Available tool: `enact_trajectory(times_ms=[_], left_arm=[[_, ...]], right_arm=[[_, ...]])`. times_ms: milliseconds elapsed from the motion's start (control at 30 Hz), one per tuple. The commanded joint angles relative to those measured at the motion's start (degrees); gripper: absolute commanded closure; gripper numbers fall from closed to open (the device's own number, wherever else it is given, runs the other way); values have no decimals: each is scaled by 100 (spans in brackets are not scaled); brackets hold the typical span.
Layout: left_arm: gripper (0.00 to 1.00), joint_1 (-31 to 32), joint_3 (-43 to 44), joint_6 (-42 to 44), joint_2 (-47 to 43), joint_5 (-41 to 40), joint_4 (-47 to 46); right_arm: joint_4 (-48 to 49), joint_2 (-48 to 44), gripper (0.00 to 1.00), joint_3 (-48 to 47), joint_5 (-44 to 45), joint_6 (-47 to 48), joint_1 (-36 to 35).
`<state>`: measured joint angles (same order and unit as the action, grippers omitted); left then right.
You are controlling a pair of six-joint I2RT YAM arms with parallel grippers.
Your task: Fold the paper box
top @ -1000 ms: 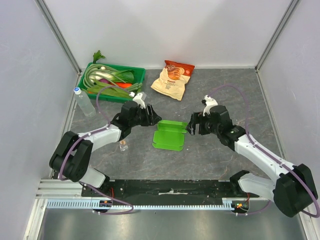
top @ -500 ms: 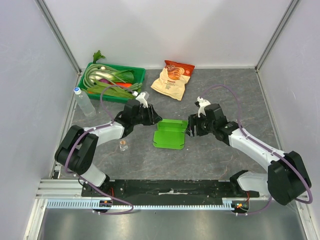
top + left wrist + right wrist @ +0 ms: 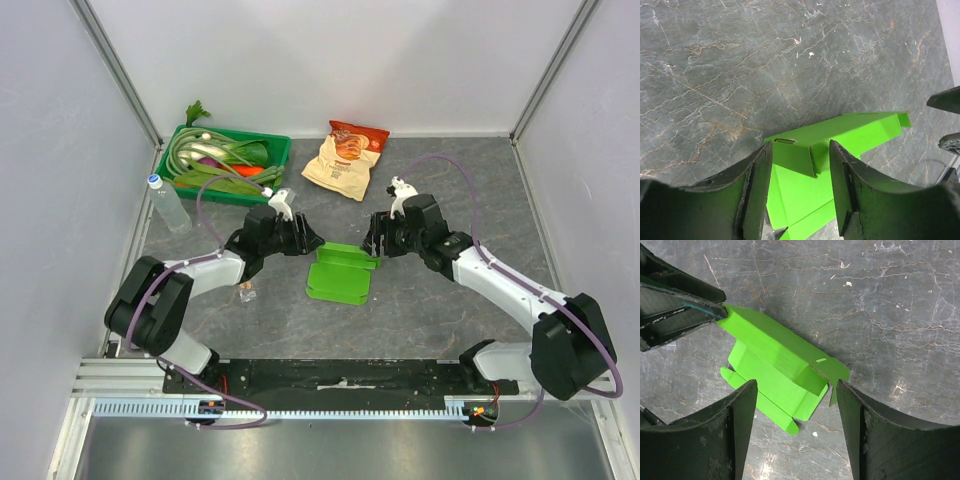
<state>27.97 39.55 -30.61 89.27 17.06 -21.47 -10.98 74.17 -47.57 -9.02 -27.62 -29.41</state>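
Note:
The paper box [image 3: 338, 275] is bright lime green and lies partly folded mid-table, with its rear panel raised. My left gripper [image 3: 308, 241] is at its far left corner, open. In the left wrist view the box [image 3: 805, 192] sits under and between the left gripper's [image 3: 800, 147] spread fingers [image 3: 756, 190], with an upright flap between them. My right gripper [image 3: 373, 244] is at the far right corner, open. In the right wrist view that gripper [image 3: 796, 385] hovers over the box's [image 3: 771, 359] end. The left gripper's tip [image 3: 700, 307] meets the opposite corner.
A dark green tray [image 3: 280, 150] of vegetables stands at the back left, with a beige-and-red snack bag [image 3: 346, 158] to its right. A water bottle [image 3: 168, 205] lies by the left wall. A small clear object [image 3: 246, 292] sits under the left arm.
My right gripper has moved away from me along the box's right end and narrowed a little. The box's rear panel stands about as high as before. The left gripper has barely shifted.

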Motion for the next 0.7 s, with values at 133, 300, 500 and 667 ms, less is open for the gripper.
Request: enact_trajectory(times_ms=[133,300,500,667], left_arm=[[44,-10,-132,108,-376,95,21],[46,-10,-123,38,-183,254,-146],[59,-10,-132,3,20,386,-216],[66,-10,-211,-41,11,430,-313]], right_arm=[[359,150,32,-191,-100,-279,-73],[492,325,37,-226,-39,-367,-293],[413,484,45,-209,128,-481,-302],[360,449,46,-77,374,-735,-294]])
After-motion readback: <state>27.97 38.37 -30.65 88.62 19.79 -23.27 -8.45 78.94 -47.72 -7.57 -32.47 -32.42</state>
